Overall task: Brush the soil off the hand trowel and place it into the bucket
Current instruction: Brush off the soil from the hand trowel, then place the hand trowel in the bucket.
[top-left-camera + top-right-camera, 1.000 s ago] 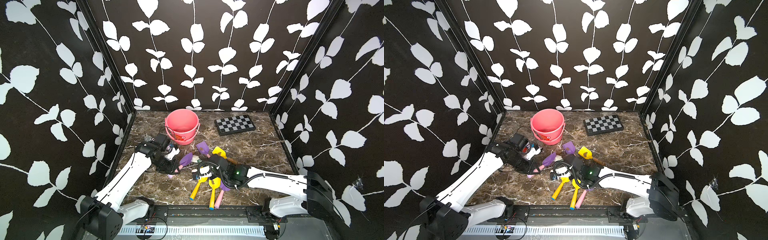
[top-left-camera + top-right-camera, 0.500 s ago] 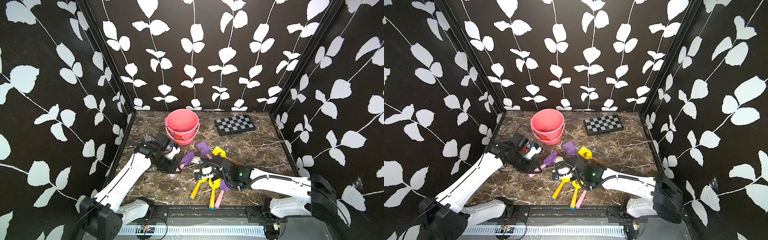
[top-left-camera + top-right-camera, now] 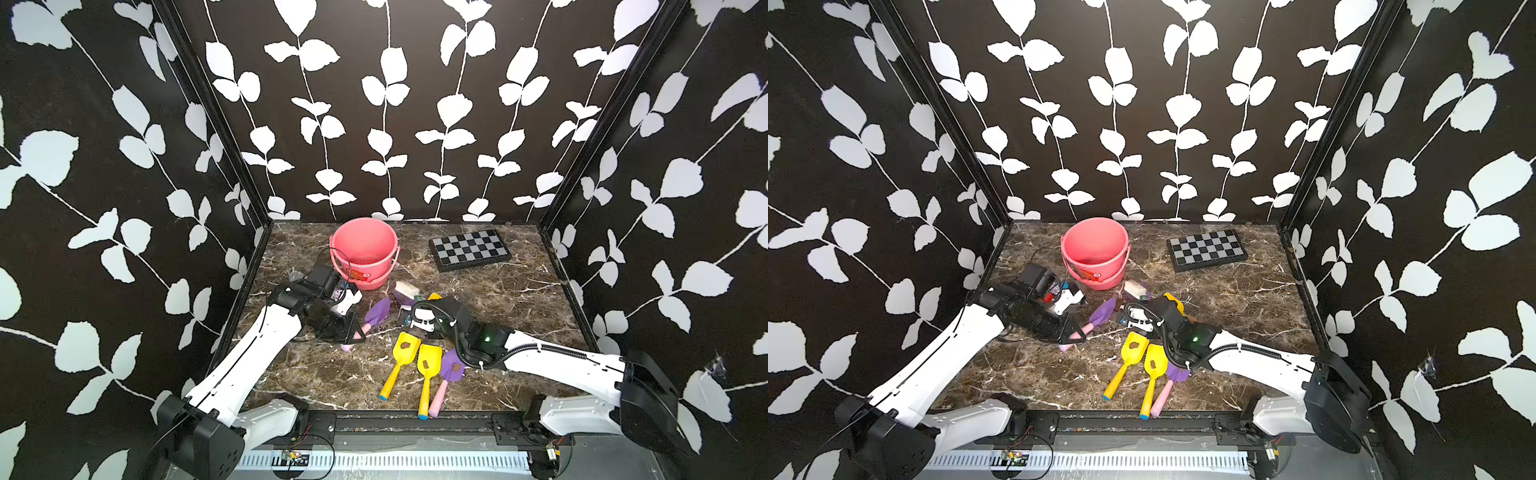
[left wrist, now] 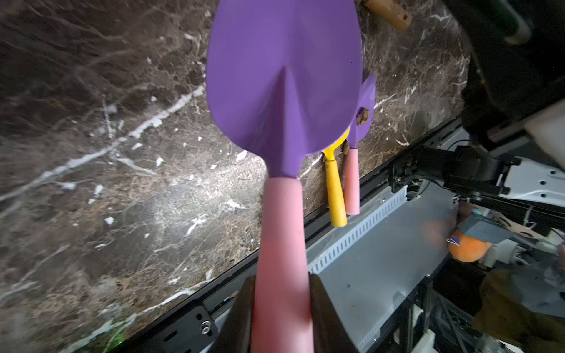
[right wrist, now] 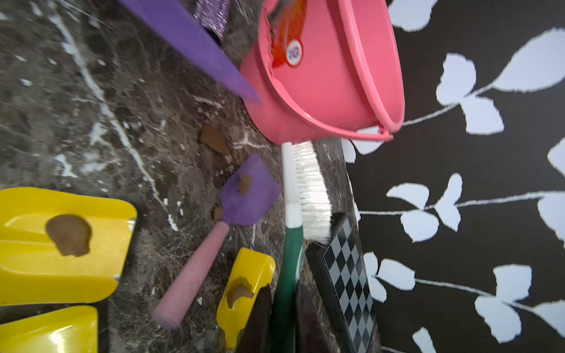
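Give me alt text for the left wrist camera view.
The left hand grips the pink handle of a purple trowel over the marble table. Beyond lie a yellow-handled trowel and a second purple trowel carrying a soil lump.

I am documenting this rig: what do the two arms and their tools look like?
The left arm and right arm have white links between black joints. A black ribbed cable runs along the right one, near a small green light. The left tool and right tool have dark tapered fingers.

Both top views look down from high front; right wrist view, close, shares the bucket (image 5: 321, 91).
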